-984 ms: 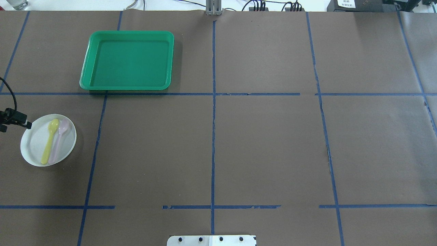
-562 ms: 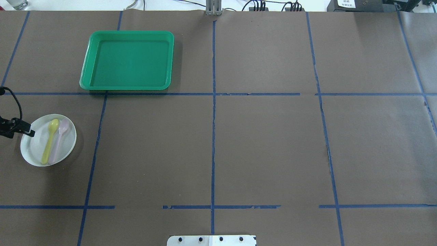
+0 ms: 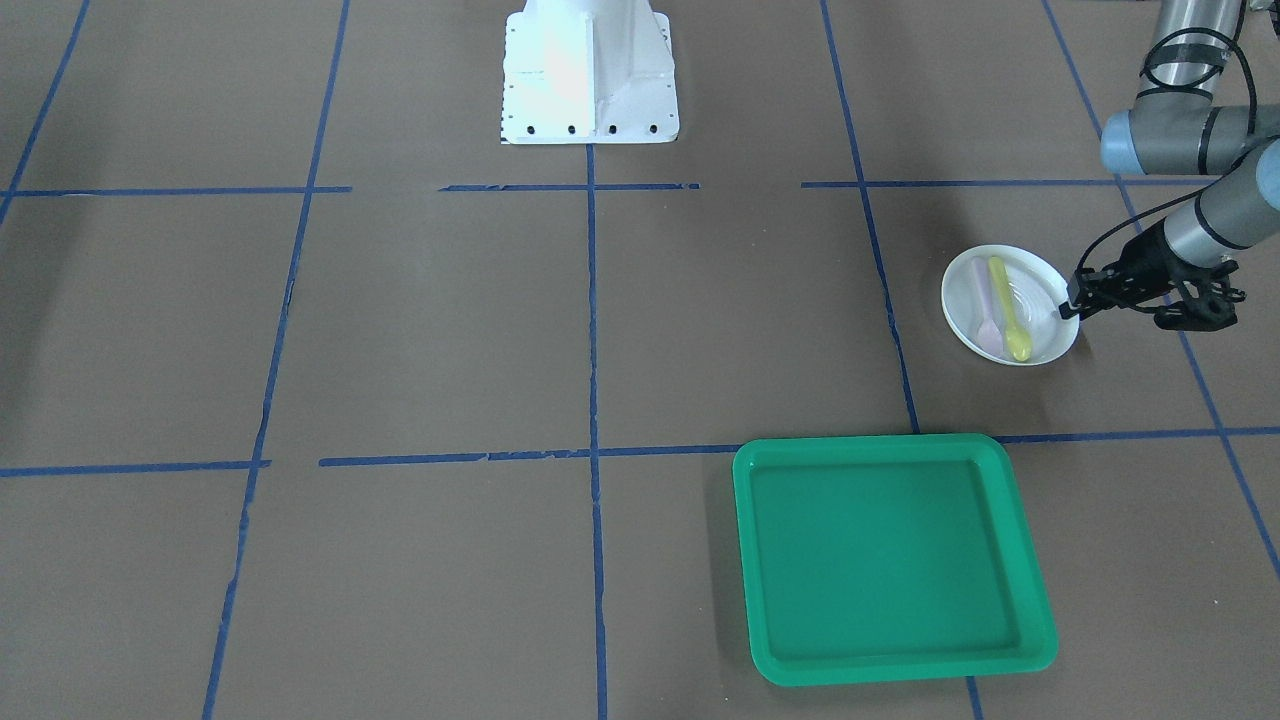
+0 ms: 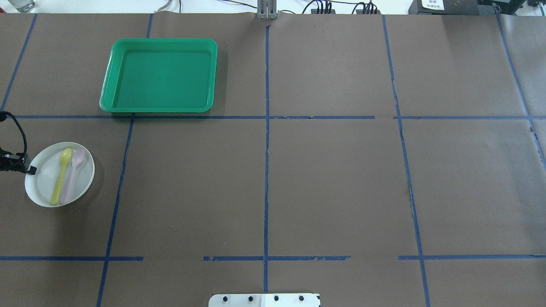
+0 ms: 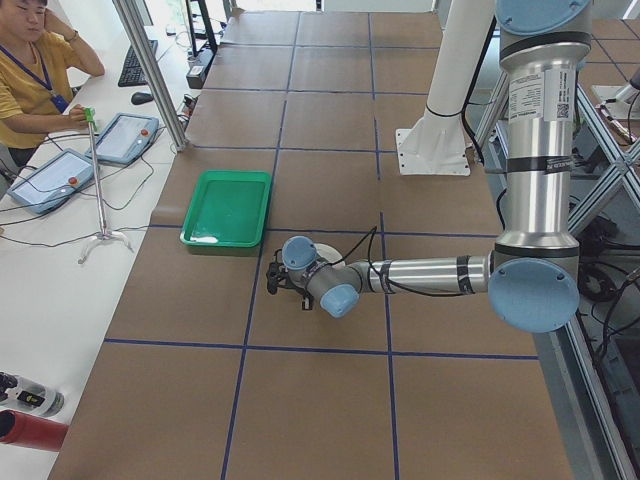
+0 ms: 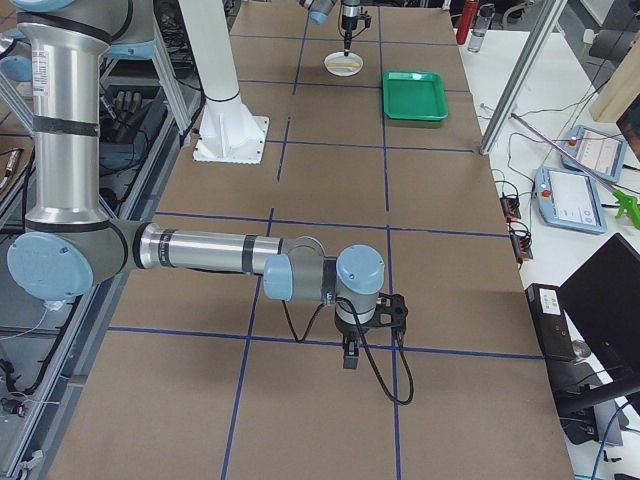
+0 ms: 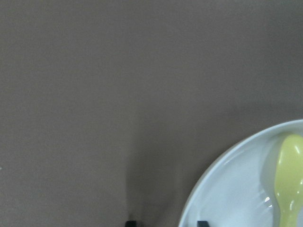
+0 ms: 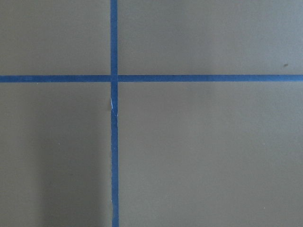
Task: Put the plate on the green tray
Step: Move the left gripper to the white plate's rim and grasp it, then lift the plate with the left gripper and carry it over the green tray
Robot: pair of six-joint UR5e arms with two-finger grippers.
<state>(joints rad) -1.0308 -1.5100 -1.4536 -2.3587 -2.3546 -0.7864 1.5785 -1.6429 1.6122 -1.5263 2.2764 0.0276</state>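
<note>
Front-facing view: we see a table (image 3: 450, 330) covered in brown paper and marked into a grid with blue tape (image 3: 592, 330). The white robot base (image 3: 590, 80) is at the top. The plate (image 3: 1035, 287), small, round and white, sits on the paper at the right. It is apart from the green tray (image 3: 890, 555), which lies nearer the camera. A yellow spoon (image 3: 1003, 305) and a pink spoon (image 3: 983, 305) lie side by side on the plate. The left gripper (image 3: 1070, 306) reaches in from the right, its tip at the plate's rim.

Overhead view: we find the plate at the far left, with the tray beyond it and a tape line between them. The gripper's dark tip overlaps the plate's left rim.

Left side view: the near arm stretches low over the table, and its wrist hides most of the plate. An operator (image 5: 35, 70) sits at a desk in the upper left.

Right side view: the right gripper (image 6: 349, 360) points straight down at the table, well apart from the plate and tray at the far end. We cannot tell whether its fingers are parted or together.

Left wrist view: two dark fingertips (image 7: 202, 222) show at the bottom edge with a gap between them. The plate's rim runs through that gap — one tip over paper, one over the plate — and the fingers are closing on the rim.

Right wrist view: we see only paper and a tape crossing.
</note>
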